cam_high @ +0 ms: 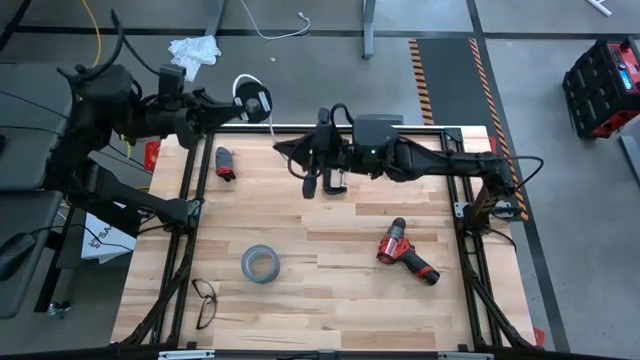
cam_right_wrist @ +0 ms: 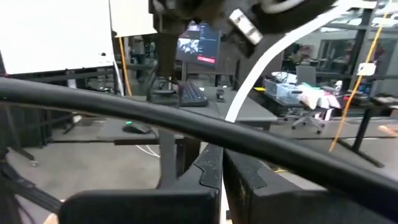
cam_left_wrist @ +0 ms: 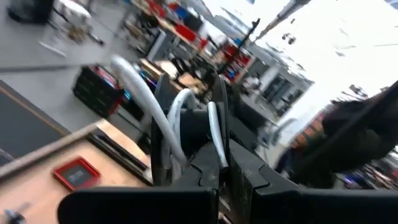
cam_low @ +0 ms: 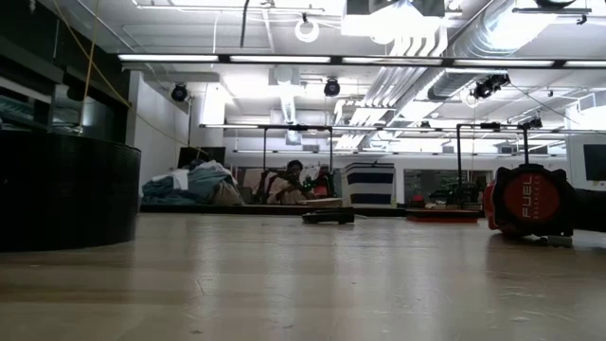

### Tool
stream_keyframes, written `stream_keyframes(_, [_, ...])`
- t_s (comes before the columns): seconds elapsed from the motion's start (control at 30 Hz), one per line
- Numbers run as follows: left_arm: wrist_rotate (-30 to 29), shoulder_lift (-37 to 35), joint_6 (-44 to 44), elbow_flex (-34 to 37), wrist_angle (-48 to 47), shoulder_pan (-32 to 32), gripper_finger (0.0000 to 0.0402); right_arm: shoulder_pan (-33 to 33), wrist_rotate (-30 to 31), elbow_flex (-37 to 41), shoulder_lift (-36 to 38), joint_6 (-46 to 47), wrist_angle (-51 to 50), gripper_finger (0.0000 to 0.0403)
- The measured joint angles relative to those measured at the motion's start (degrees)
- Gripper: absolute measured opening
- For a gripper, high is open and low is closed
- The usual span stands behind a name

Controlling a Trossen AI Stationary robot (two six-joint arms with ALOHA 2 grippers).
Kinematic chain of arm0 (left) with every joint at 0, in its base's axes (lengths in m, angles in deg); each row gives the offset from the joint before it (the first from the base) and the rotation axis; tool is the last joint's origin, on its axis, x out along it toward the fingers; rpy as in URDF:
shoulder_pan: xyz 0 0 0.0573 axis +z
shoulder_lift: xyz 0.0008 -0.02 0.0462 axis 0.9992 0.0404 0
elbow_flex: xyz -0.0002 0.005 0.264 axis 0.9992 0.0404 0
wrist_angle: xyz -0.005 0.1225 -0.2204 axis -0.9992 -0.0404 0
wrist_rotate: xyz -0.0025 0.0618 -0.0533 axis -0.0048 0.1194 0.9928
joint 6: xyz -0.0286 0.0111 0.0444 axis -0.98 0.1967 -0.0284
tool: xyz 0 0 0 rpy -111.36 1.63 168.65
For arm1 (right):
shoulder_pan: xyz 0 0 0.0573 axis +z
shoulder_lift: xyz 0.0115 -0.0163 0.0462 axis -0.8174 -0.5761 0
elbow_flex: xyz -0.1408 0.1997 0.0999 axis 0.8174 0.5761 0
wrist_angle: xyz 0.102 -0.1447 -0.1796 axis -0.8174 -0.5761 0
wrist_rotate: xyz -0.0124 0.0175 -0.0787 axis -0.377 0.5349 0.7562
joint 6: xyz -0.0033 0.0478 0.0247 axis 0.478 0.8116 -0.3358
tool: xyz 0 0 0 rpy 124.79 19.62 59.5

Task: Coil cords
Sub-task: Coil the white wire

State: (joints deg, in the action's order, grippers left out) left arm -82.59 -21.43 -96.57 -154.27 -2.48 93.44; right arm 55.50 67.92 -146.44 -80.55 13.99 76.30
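The left gripper is clamping the black spool, held off the table's far edge. The white cord is running to the right gripper, pinched shut on it. Coiling looks partly done.

Two dark robot arms are reaching over the wooden table: one left gripper, one right gripper. One small black round spool is showing, with one thin white cord. Lying on the tabletop: one grey tape roll, one red-and-black cordless drill, one pair of dark-framed glasses, one small black-and-red tool.
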Motion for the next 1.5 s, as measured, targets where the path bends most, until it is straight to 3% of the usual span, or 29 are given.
stream_keyframes(0.17, [-2.4,0.0,3.2,0.0,0.1,0.5,0.0001,1.5,1.2,0.0,0.0,-0.6,-0.4,0.0000])
stream_keyframes(0.27, [0.3,0.0,1.3,0.0,-1.1,1.4,0.0001,1.8,4.8,0.0,0.2,-3.2,-1.3,0.0000])
stream_keyframes(0.5, [10.9,0.0,-5.7,0.0,-5.1,1.8,0.0001,-0.2,5.9,0.0,1.2,-3.4,-2.6,0.0000])
stream_keyframes(0.77, [8.6,-0.2,-5.8,0.0,-14.3,1.8,0.0001,-0.8,5.9,0.0,2.9,-4.8,-3.2,0.0000])
stream_keyframes(1.1, [10.7,-0.2,-7.3,0.0,-24.8,1.8,0.0001,-0.8,8.4,0.0,5.6,-7.7,-6.2,0.0000])
stream_keyframes(1.5, [8.4,-2.3,-7.3,0.0,-24.0,1.8,0.0001,-1.1,12.9,0.0,10.3,-9.8,-16.0,0.0000])
